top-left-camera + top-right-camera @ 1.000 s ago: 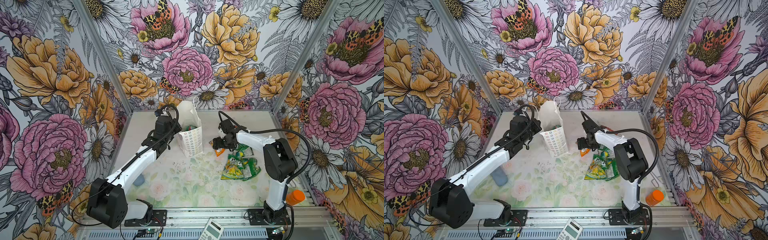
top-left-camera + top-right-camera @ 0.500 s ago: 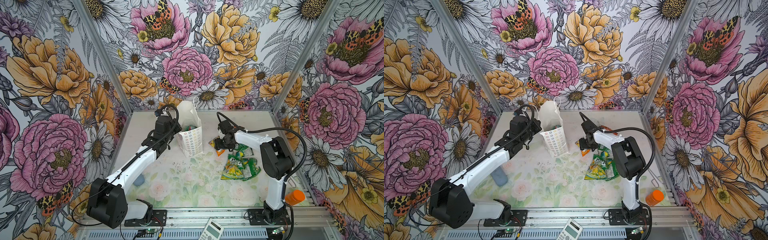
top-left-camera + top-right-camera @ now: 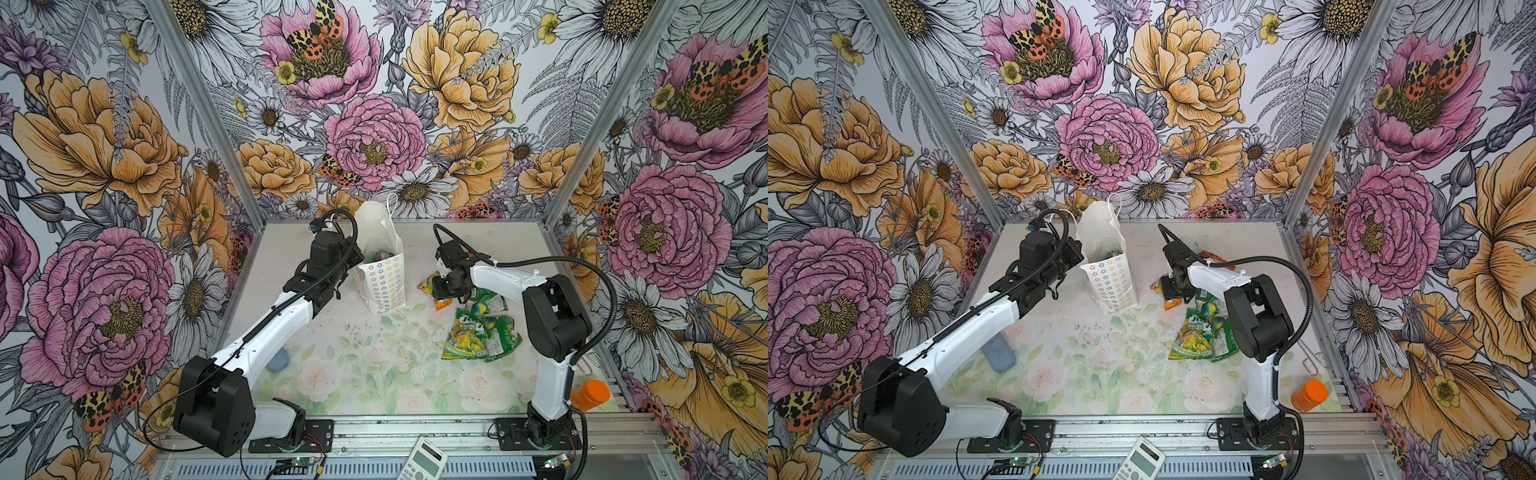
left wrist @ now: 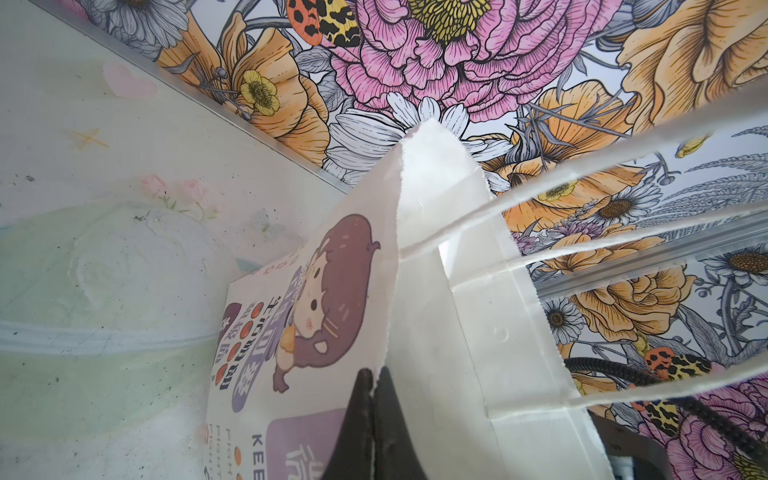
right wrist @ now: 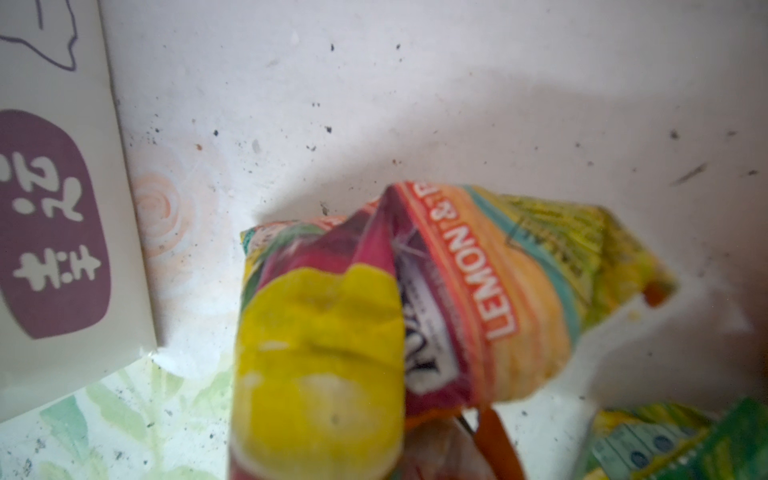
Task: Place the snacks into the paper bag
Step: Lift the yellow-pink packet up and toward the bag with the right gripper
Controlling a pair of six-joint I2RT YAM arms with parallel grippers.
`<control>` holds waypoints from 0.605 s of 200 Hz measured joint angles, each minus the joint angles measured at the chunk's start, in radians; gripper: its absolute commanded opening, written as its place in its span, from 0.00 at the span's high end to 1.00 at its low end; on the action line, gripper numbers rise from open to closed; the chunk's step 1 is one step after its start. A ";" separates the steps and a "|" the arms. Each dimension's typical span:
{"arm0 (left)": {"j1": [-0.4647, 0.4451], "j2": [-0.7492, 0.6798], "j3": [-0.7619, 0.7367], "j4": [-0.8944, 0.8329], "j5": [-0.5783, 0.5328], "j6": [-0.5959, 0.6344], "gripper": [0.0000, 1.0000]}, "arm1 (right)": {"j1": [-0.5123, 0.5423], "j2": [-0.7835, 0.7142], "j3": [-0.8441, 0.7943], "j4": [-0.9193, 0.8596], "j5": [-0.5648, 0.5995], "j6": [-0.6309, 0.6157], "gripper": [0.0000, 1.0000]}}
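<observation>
The left gripper (image 4: 373,399) is clenched on the rim of the paper bag (image 3: 384,278). Its black fingertips (image 4: 357,419) are pressed together over the paper edge. The bag stands upright, toward 11 o'clock from the middle of the table (image 3: 374,382).

The right gripper (image 3: 445,287) sits low over a yellow and orange packet (image 5: 436,299), near the bag at its 3 o'clock. The packet is creased into a ridge, but the fingers are hidden, so I cannot tell whether it is grasped.

The step in hand looks like picking up this one packet. Some colour shows inside the bag's mouth, and a heap of green and yellow snacks (image 3: 478,332) lies at the bag's 4 o'clock. Next comes a firm pinch, a lift clear of the rim, a carry toward 9 o'clock over the mouth, then a release.

The packet reads "LEMON &", with the rest folded away. The bag shows a cartoon girl, "KEE" cut off, and white characters on purple. The heap's labels are too small to read.
</observation>
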 measured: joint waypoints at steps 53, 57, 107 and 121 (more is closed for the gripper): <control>0.000 -0.002 0.000 0.000 0.000 0.000 1.00 | -0.008 -0.058 -0.001 -0.001 -0.009 -0.011 0.64; 0.000 -0.002 -0.001 0.000 0.000 0.000 1.00 | -0.010 -0.064 -0.002 -0.001 -0.012 -0.014 0.64; 0.002 -0.008 -0.002 0.000 0.000 0.000 1.00 | -0.043 -0.180 -0.001 -0.001 -0.077 -0.016 0.65; 0.002 -0.008 -0.002 0.000 0.000 0.000 1.00 | -0.049 -0.210 0.008 -0.003 -0.097 -0.019 0.65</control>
